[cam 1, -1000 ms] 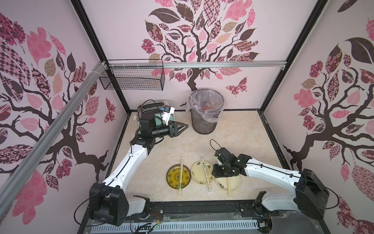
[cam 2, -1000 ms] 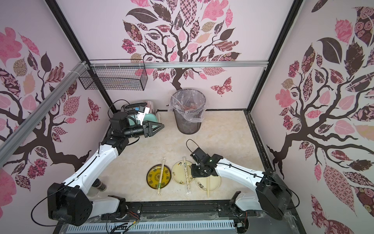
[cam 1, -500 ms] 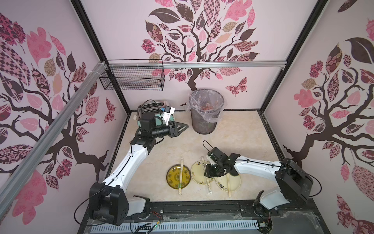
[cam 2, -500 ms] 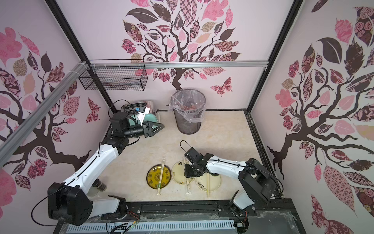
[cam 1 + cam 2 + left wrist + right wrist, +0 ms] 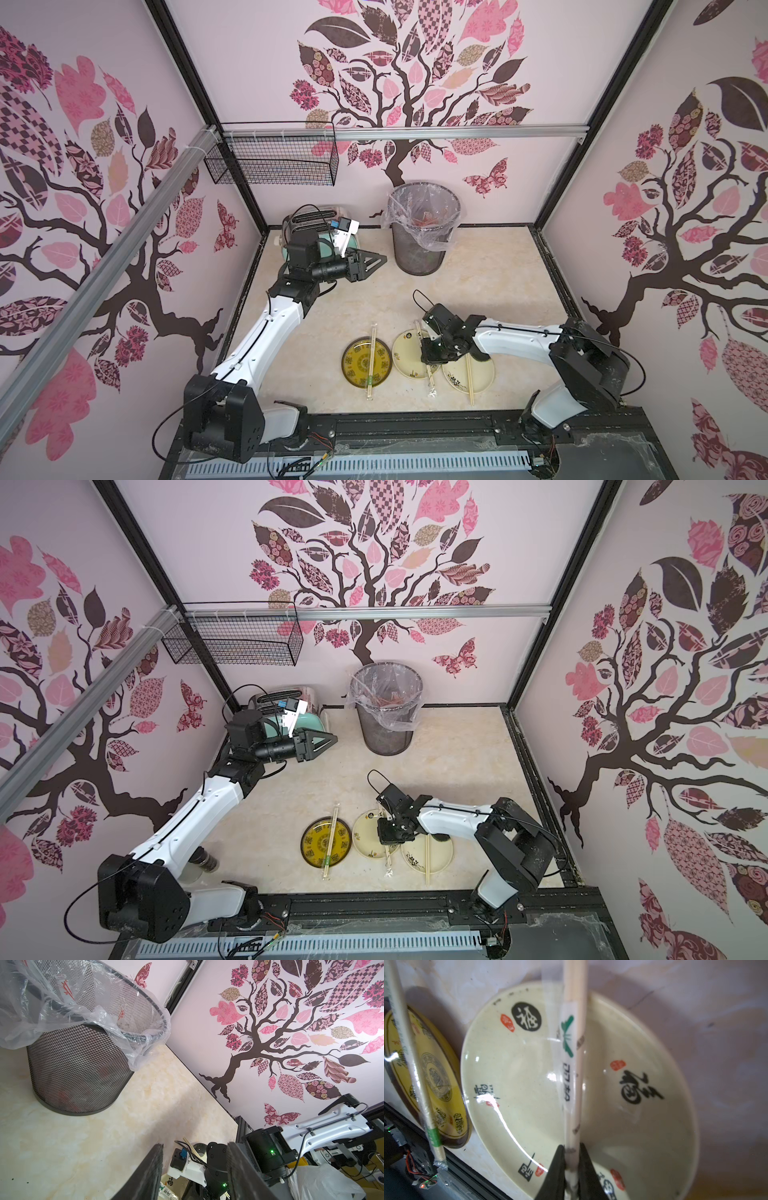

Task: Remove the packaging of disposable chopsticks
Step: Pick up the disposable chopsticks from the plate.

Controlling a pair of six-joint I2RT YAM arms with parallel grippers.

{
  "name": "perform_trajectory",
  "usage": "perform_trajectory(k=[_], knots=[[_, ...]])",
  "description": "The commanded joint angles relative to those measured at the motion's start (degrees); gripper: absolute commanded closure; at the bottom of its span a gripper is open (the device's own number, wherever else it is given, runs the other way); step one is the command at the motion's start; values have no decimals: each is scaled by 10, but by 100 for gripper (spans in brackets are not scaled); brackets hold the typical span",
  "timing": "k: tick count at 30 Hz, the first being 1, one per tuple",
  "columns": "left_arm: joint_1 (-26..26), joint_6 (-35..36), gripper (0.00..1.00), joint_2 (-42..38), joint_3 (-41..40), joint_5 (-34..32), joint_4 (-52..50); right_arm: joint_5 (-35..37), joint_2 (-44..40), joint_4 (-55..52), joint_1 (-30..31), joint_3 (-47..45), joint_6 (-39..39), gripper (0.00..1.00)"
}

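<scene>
While the right gripper [image 5: 572,1153] pinches the sleeved chopsticks [image 5: 574,1084] lying across the cream plate [image 5: 519,1064] at the table's six o'clock, it should lift them level toward the empty, parted left gripper [image 5: 374,262] hovering at eleven o'clock.

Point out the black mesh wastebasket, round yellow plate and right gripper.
Black mesh wastebasket [image 5: 417,255]: a top view, side wall.
Round yellow plate [image 5: 347,363]: a top view, left rim.
Right gripper [image 5: 571,1150]: right wrist view, between fingertips.
</scene>
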Motion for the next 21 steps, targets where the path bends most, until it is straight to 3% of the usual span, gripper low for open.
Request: perform_trajectory(k=[1,6,10,17,21], knots=[[3,8,48,3,17,3,-5,5,-9,-4,3,12,0,92],[3,9,47,0,17,2,-7,52,-84,8,2,14,-25,100],[2,16,48,2,17,4,-7,103,-167,68,-17,-4,-87,100],[3,29,47,-8,19,1,-17,48,-212,306,-51,-50,-211,100],[3,41,46,-22,14,0,-17,-3,-201,454,-57,-79,-232,100]])
